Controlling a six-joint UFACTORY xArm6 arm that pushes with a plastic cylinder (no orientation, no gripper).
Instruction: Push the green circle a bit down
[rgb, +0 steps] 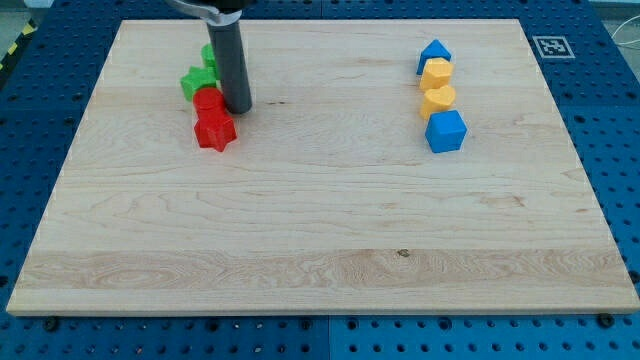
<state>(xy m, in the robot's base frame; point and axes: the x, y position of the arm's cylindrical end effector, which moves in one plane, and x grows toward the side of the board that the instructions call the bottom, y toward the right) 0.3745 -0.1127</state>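
Note:
The green circle sits near the view's top left, mostly hidden behind my dark rod; only its left edge shows. My tip rests on the board just below and to the right of it. A green star lies just left of the rod. A red round block touches the tip's left side, and a red star lies right below that.
At the view's upper right stands a column of several blocks: a small blue block, a yellow block, a second yellow block and a larger blue block. The wooden board lies on a blue perforated table.

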